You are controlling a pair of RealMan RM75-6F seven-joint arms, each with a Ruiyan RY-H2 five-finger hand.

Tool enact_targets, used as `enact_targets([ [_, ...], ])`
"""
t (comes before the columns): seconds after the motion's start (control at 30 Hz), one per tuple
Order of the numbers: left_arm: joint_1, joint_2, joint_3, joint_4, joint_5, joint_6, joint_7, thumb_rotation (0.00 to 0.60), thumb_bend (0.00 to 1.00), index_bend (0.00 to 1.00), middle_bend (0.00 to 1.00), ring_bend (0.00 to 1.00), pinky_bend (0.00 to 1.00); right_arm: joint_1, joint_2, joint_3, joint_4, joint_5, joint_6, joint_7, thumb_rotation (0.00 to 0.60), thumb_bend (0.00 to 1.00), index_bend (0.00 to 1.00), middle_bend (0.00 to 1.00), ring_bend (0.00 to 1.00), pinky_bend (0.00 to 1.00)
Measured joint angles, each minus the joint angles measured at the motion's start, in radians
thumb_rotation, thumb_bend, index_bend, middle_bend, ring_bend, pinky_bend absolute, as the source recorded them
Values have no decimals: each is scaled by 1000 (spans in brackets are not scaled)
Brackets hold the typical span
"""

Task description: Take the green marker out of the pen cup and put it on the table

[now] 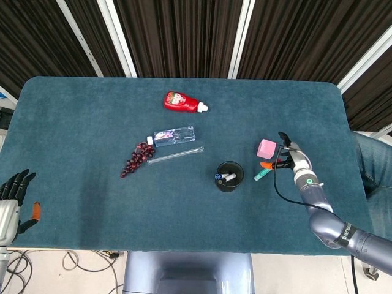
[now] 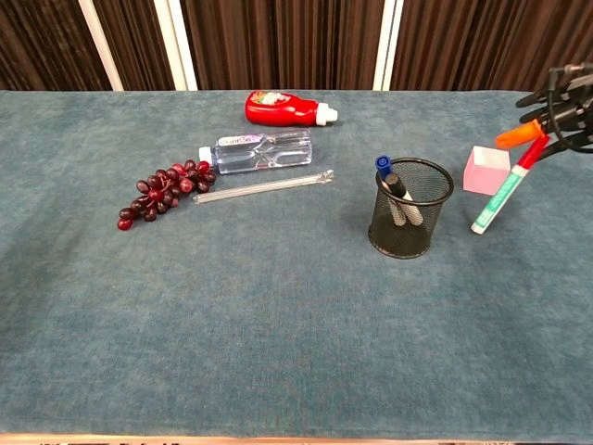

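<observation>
The green marker (image 2: 500, 197) slants beside the pink block, its lower tip on the table and its red upper end raised; it shows as a short green stick (image 1: 263, 174) in the head view. My right hand (image 2: 554, 116) (image 1: 288, 158) pinches that upper end between an orange-tipped thumb and a finger, with the other fingers spread. The black mesh pen cup (image 2: 410, 222) (image 1: 229, 177) stands to the marker's left and holds a blue-capped pen and grey ones. My left hand (image 1: 12, 197) hovers off the table's near left edge, fingers apart and holding nothing.
A pink block (image 2: 486, 171) sits just behind the marker. A clear rod (image 2: 263, 187), a water bottle (image 2: 258, 151), dark grapes (image 2: 163, 189) and a red ketchup bottle (image 2: 283, 108) lie left of the cup. The blue cloth table (image 2: 278, 324) stretches in front.
</observation>
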Motion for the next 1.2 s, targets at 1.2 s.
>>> enact_targets([
  [1.2,0,1,6,-4,18,8,37,600,527,98,27,30,86,-554,224,-255,-268,-1046,744,-90,600,106,0,0,2,198],
])
